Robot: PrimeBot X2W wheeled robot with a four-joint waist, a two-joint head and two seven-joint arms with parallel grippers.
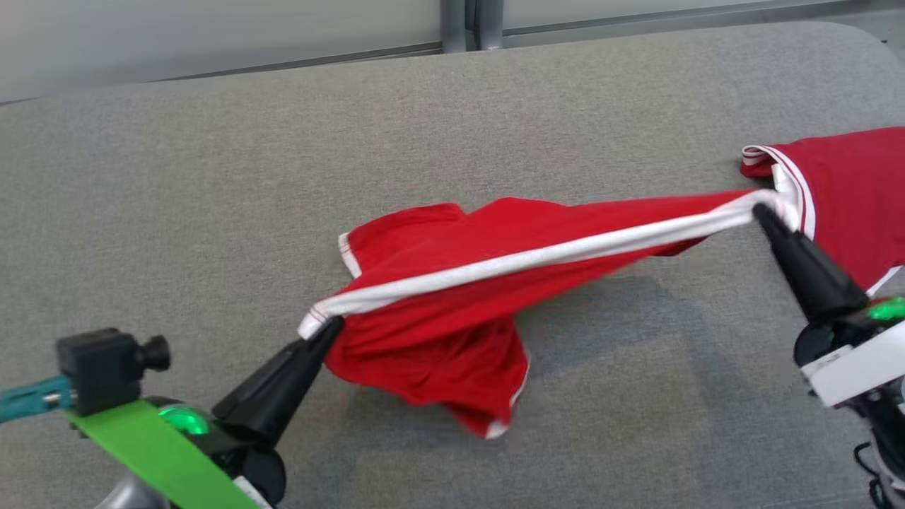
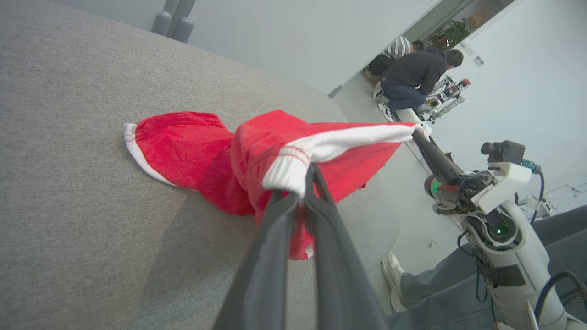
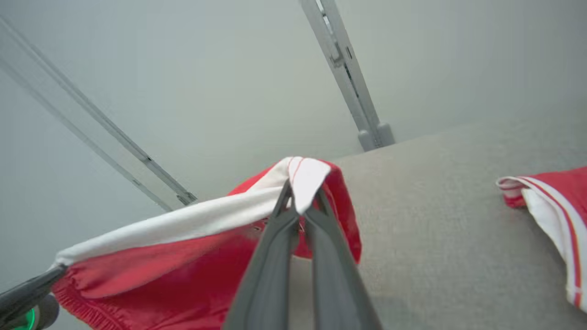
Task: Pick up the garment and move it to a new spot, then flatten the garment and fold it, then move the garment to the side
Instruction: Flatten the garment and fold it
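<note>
The garment [image 1: 438, 297] was soft red knit cloth, matt, with a white ribbed band [image 1: 537, 259] along 1 edge. The tabletop [image 1: 212, 177] wore a grey woven covering, matt and slightly coarse. The left gripper [image 1: 331, 325] and right gripper [image 1: 758, 209] had smooth, matt dark fingers, plastic by the look. A 2nd garment [image 1: 855, 184] was the same red cloth with white trim. The post [image 3: 341, 68] looked like smooth painted metal

Wide grey fabric-topped desk [image 1: 212, 177], its far right corner rounded. Behind it, a plain pale wall [image 1: 212, 35] and a grey upright post [image 1: 472, 25]. Off to the side: pale floor [image 2: 412, 229], evenly lit, with two people [image 2: 415, 73] crouching (leafy plant [image 2: 451, 32] beyond them).
</note>
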